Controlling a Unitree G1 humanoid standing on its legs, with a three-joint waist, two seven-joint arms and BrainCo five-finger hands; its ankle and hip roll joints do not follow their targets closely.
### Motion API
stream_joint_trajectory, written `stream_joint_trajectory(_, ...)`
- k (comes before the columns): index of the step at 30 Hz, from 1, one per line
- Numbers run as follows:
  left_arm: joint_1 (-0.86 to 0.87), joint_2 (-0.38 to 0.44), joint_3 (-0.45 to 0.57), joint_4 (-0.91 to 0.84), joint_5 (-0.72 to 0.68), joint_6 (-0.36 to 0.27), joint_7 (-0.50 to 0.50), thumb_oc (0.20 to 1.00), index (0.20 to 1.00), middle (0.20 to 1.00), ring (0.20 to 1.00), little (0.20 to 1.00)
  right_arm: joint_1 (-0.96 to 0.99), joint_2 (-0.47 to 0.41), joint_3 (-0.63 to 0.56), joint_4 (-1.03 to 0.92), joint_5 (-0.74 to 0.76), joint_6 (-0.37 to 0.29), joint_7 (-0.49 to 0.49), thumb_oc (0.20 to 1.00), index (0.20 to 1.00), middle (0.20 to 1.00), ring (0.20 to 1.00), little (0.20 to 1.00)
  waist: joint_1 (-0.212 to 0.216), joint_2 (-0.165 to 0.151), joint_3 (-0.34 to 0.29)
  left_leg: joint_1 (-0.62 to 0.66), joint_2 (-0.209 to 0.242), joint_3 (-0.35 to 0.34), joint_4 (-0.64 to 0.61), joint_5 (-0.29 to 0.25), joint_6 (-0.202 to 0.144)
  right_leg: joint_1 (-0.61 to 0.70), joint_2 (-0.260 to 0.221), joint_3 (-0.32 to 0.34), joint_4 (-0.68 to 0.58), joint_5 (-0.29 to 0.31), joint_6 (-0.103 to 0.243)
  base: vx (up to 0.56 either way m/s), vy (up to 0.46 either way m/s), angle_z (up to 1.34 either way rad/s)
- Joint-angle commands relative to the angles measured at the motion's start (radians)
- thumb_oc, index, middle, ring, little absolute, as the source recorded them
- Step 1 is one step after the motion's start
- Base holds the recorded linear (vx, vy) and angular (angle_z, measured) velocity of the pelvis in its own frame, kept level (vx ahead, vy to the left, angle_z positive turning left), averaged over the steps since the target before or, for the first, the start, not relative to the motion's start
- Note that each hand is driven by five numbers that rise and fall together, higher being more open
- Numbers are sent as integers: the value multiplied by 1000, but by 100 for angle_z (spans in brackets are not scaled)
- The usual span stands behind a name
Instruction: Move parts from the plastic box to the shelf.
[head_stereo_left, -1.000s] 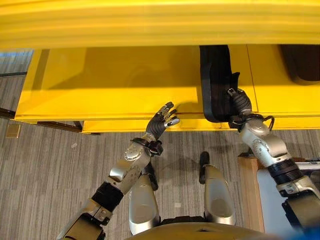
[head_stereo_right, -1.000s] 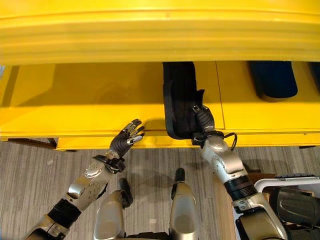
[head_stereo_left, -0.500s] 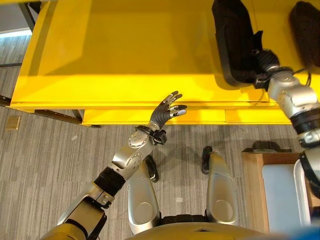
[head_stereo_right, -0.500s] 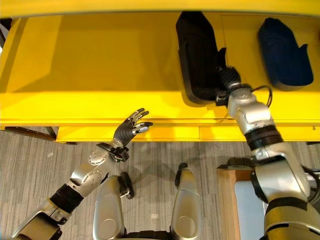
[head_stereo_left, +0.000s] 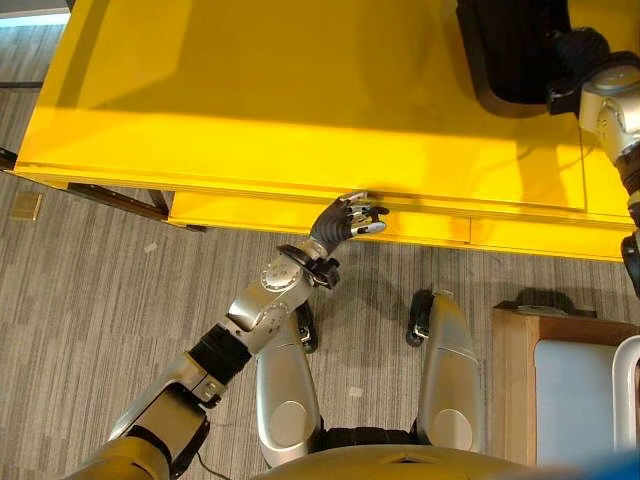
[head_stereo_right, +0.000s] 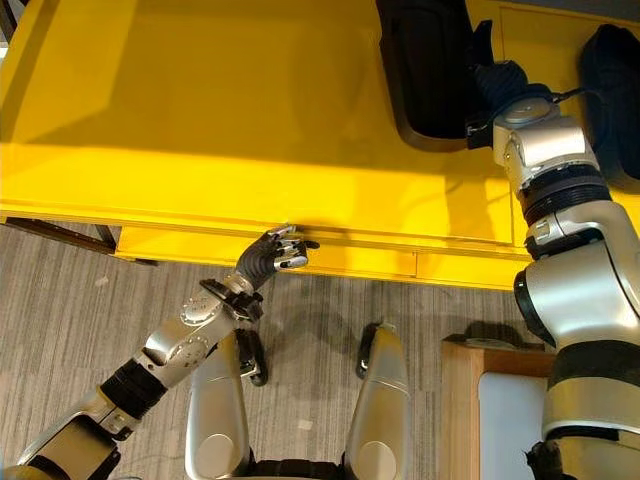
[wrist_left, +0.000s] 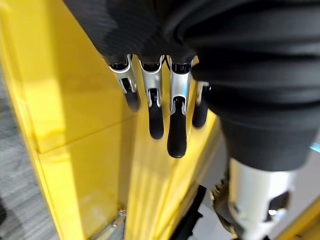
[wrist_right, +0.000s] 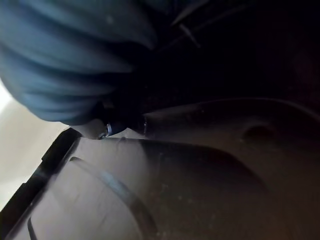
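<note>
Grey striped carpet (head_stereo_left: 90, 300) runs under a long yellow shelf (head_stereo_left: 250, 110) that spans the space ahead of me. My right hand (head_stereo_right: 500, 85) is up on the shelf top, pressed against the near right edge of a black moulded part (head_stereo_right: 425, 65). The part lies flat on the shelf, its long axis running straight away from my hand toward the back of the shelf, its rounded near end just beside my wrist. From my right wrist I see only my own ribbed hand and the part's smooth surface close up, and I cannot tell whether my fingers are curled on it or merely resting against it. A second dark part (head_stereo_right: 610, 90) lies on the shelf just to the outer side of my right hand, set the same way, long axis front to back. My left hand (head_stereo_left: 345, 218) is well apart from both parts, at the shelf's front lip, its fingers (wrist_left: 175, 120) straight and loosely spread, holding nothing, tips at the yellow edge.
</note>
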Motion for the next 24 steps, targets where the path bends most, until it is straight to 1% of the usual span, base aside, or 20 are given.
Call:
stream_joint_trajectory(1, 45, 10, -28, -21, -25, -15, 4, 1000, 1000, 1000, 1000, 1000, -110, -31, -4, 8, 2, -24, -53, 200, 200, 200, 200, 200, 18, -2, -9, 60, -60, 75, -23, -56, 99, 60, 31, -172, 121, -130, -98, 34, 7, 2)
stream_joint_trajectory(2, 54, 10, -26, -21, -34, -19, 7, 1000, 1000, 1000, 1000, 1000, -114, -18, -3, 35, 14, -10, -74, 200, 200, 200, 200, 200, 24, 1, -9, 61, -63, 73, -34, -50, 97, 60, 34, -168, 118, -131, -96, 30, 19, 3)
stream_joint_trajectory(6, 69, -1, -26, -22, -29, -28, 7, 1000, 1000, 1000, 1000, 1000, -83, 4, -23, 70, 69, 10, -124, 200, 200, 200, 200, 200, 27, 11, -9, 81, -69, 77, -79, -31, 93, 73, 38, -161, 105, -130, -93, 34, 48, 1)
stream_joint_trajectory(8, 71, -4, -25, -29, -39, -31, 13, 1000, 1000, 1000, 1000, 1000, -55, 15, -50, 67, 64, 16, -143, 200, 200, 200, 200, 200, 23, 15, -9, 93, -73, 79, -98, -25, 91, 80, 39, -156, 99, -132, -91, 31, 85, 0)
stream_joint_trajectory(10, 76, -14, -21, -31, -39, -32, 21, 1000, 1000, 1000, 1000, 1000, -24, 22, -64, 55, 50, 18, -134, 200, 200, 200, 200, 200, 17, 18, -9, 110, -75, 84, -119, -18, 90, 91, 42, -151, 89, -132, -89, 29, 90, 2)
stream_joint_trajectory(12, 81, -29, -20, -26, -40, -42, 31, 1000, 1000, 1000, 1000, 1000, 18, 34, -82, 36, 24, 5, -132, 200, 200, 200, 200, 200, 11, 21, -9, 122, -79, 88, -134, -14, 91, 97, 45, -145, 85, -134, -89, 19, 97, -2)
stream_joint_trajectory(14, 81, -35, -17, -24, -43, -46, 33, 1000, 1000, 1000, 1000, 1000, 37, 38, -86, 18, 29, 7, -132, 200, 200, 200, 200, 200, 7, 22, -9, 128, -80, 91, -143, -11, 90, 99, 46, -142, 82, -133, -87, 7, 67, -3)
stream_joint_trajectory(16, 82, -46, -8, -31, -43, -55, 43, 1000, 1000, 1000, 1000, 1000, 102, 49, -108, -58, 27, -3, -154, 200, 200, 200, 200, 200, -7, 22, -9, 137, -78, 97, -155, -7, 90, 105, 49, -136, 77, -134, -85, 21, 84, -7)
stream_joint_trajectory(19, 83, -55, -1, -44, -45, -59, 59, 1000, 1000, 1000, 1000, 1000, 157, 62, -129, -129, 11, 12, -162, 200, 200, 200, 200, 200, -18, 20, -9, 142, -77, 103, -162, -5, 91, 106, 53, -133, 74, -135, -86, 29, 64, -11)
stream_joint_trajectory(20, 81, -61, 3, -50, -43, -62, 62, 1000, 1000, 1000, 1000, 1000, 191, 74, -141, -165, 3, 3, -181, 200, 200, 200, 200, 200, -25, 21, -9, 139, -75, 107, -163, -4, 90, 102, 55, -128, 71, -134, -85, 1, 43, -10)
stream_joint_trajectory(23, 76, -68, 13, -65, -48, -64, 93, 1000, 1000, 1000, 1000, 1000, 249, 86, -165, -252, -7, 20, -215, 200, 200, 200, 200, 200, -40, 20, -9, 136, -74, 111, -172, -1, 90, 95, 60, -119, 68, -135, -84, -13, 49, -7)
stream_joint_trajectory(24, 75, -73, 18, -64, -45, -63, 95, 1000, 1000, 1000, 1000, 1000, 277, 88, -170, -283, -22, 13, -234, 200, 200, 200, 200, 200, -45, 20, -9, 140, -73, 116, -180, 2, 89, 96, 63, -116, 63, -134, -83, 1, 33, -5)
